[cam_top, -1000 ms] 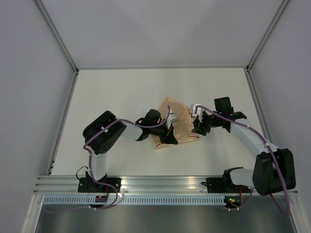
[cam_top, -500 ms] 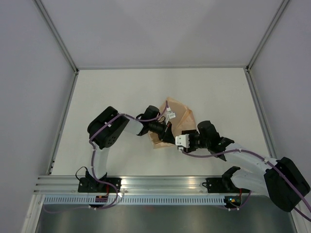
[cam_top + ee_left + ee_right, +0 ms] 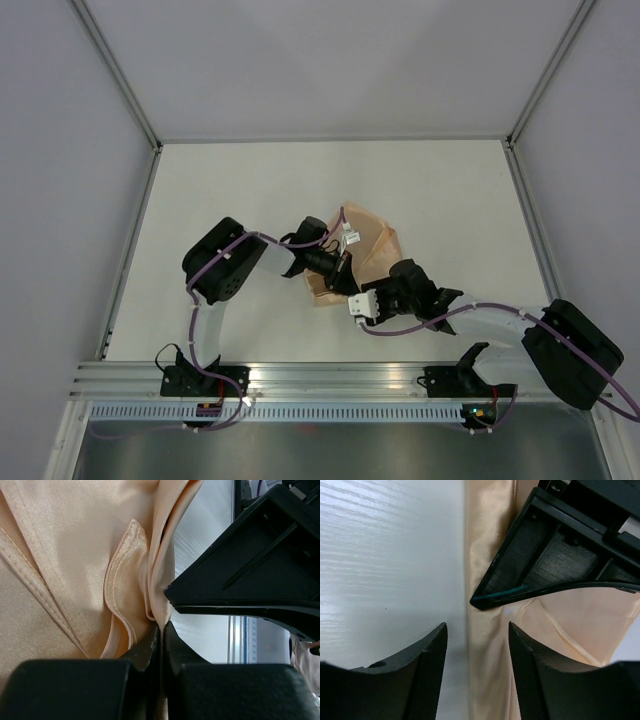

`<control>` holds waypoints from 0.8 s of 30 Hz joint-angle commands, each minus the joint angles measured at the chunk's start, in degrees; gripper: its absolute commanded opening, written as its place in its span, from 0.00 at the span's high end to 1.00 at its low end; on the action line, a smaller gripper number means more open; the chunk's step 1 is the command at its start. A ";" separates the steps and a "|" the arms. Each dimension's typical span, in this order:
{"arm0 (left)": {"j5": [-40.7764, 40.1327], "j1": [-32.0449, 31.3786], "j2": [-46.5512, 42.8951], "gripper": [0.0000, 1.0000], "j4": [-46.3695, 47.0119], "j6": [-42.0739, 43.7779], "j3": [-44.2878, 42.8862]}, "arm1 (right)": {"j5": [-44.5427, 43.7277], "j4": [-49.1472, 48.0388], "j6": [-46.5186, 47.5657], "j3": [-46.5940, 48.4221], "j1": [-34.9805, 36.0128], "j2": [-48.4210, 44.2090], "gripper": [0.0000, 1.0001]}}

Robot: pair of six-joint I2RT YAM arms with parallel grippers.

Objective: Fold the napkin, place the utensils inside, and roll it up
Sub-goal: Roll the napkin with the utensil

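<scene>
Wrist camera alone shows left end effector (image 3: 160, 632) pinching napkin (image 3: 90, 565) fold.

One napkin (image 3: 372, 240), peach-orange cloth. Two robot arms: one left arm (image 3: 225, 270), one right arm (image 3: 500, 325). Two grippers (one at the end of each arm): one left gripper (image 3: 159, 627), one right gripper (image 3: 477, 627). One white table (image 3: 250, 190). Three grey walls (image 3: 330, 60) around it. One aluminium rail (image 3: 330, 375) along the near edge.

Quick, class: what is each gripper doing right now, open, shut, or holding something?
Left gripper: shut on a fold of the napkin.
Right gripper: open, holding nothing, poised at the napkin's edge.
</scene>
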State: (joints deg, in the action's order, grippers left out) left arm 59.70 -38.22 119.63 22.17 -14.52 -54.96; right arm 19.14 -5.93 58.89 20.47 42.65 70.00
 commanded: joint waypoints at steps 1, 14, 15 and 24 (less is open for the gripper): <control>-2.40 0.16 3.59 0.98 -7.75 1.60 0.03 | -1.82 -4.08 1.58 -0.08 0.50 2.33 0.43; -0.29 0.42 4.38 0.98 -11.98 3.89 -1.46 | -2.79 9.33 6.85 7.11 0.94 9.62 0.62; -0.11 0.34 4.47 0.98 -11.98 3.98 -1.47 | -2.70 10.49 6.76 7.91 0.94 10.33 0.66; -0.64 0.69 3.24 0.88 -12.33 5.12 -1.38 | -0.51 20.34 4.92 14.24 0.94 16.66 0.93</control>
State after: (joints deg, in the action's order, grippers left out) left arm 63.18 -36.53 121.05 14.96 -14.24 -57.56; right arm 18.35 6.81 64.34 34.24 43.66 82.43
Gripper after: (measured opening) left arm 0.093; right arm 0.191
